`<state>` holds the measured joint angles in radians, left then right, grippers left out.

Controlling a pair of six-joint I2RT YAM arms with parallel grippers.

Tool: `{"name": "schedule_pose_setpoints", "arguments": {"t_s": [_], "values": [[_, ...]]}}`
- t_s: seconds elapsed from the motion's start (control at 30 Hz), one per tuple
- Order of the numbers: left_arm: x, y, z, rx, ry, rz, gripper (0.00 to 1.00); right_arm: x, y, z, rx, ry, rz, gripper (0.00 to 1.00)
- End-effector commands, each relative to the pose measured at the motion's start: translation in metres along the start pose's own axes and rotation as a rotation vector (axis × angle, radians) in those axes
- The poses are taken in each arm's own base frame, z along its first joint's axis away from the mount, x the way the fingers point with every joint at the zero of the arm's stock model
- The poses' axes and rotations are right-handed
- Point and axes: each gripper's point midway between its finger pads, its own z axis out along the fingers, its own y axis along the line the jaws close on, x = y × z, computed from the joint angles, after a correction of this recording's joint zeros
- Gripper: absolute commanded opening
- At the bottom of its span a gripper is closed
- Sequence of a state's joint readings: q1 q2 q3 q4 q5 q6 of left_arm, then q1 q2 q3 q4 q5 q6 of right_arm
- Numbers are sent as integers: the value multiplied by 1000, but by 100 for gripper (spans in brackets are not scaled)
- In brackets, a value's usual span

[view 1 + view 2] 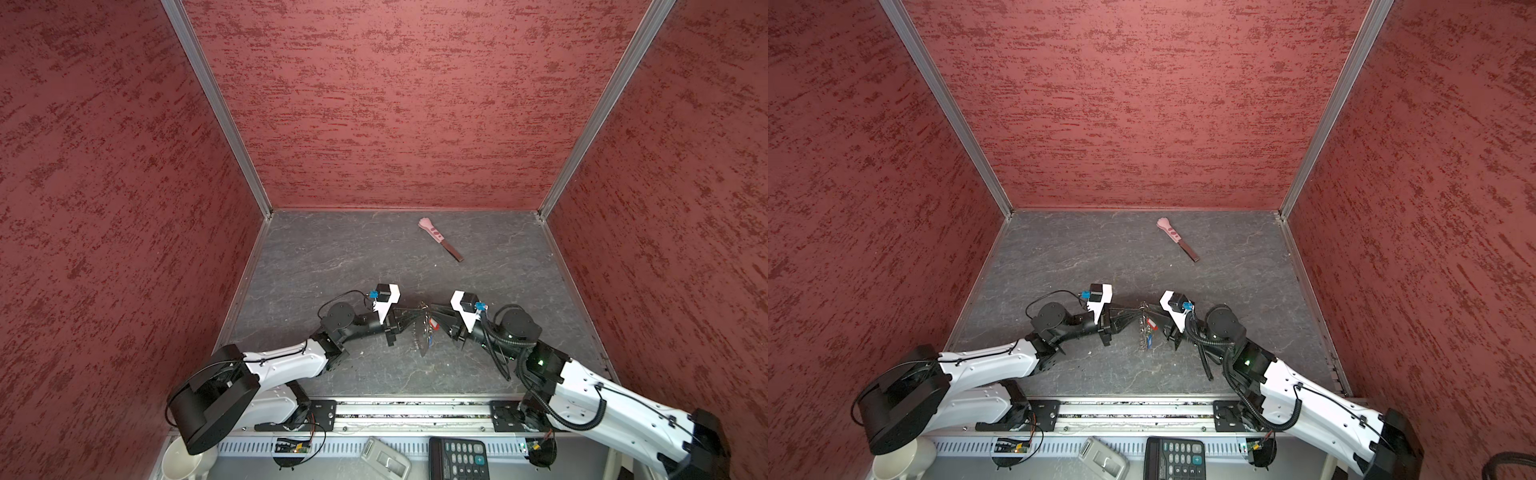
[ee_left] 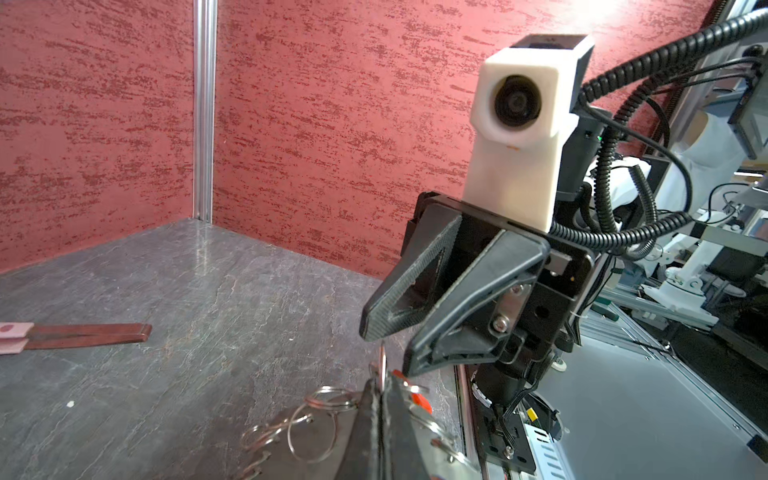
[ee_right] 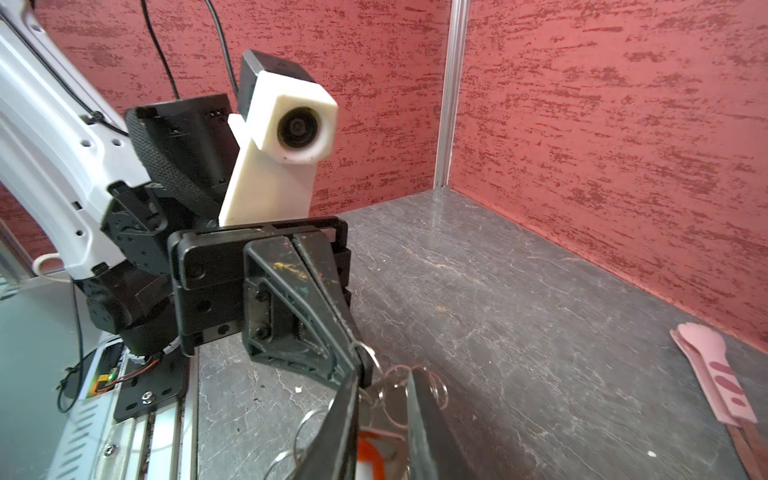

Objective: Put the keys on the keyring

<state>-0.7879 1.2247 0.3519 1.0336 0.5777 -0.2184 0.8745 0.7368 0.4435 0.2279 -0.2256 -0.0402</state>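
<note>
- Right wrist view is showing the left gripper (image 3: 362, 368) with its fingers pressed fully together, pinching one silver ring of the keyring (image 3: 411, 386).
- In both top views the keyring is sitting between the two grippers, over the front middle of the surface (image 1: 332, 257), with its chain running toward the front edge.
- Whether the chain's lower end is touching the surface, I cannot tell.
- Right gripper (image 3: 380, 415) is reaching in from the opposite side, its fingers standing a little apart.
- Red key (image 3: 370, 453) and a ring are lying between those fingers; whether they are clamping either one, I cannot tell.
- Blue key (image 1: 431, 341) is showing lower along the chain in a top view.
- Tool (image 1: 440, 240) is lying flat near the back wall, well apart from both grippers.
</note>
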Motion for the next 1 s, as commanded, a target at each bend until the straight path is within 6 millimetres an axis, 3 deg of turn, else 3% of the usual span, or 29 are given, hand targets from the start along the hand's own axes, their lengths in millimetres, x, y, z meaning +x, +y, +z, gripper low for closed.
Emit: {"name": "schedule_pose_setpoints", "arguments": {"t_s": [0.0, 0.27, 0.4, 0.57, 0.8, 0.97], "values": [[-16, -14, -5, 82, -53, 78, 0, -9, 13, -2, -82, 31, 38, 22], [-16, -10, -12, 111, -56, 77, 0, -16, 18, 6, -196, 116, 122, 15], [-13, -10, -13, 129, -51, 97, 0, -16, 8, 9, -230, 145, 180, 10], [-10, -3, -13, 126, -35, 105, 0, -18, -2, 2, -271, 142, 204, 10], [-4, 2, -9, 159, -24, 79, 0, 2, 0, 1, -305, 182, 186, 12], [-1, 2, -7, 194, -28, 73, 0, 6, 0, 1, -305, 163, 161, 12]]}}
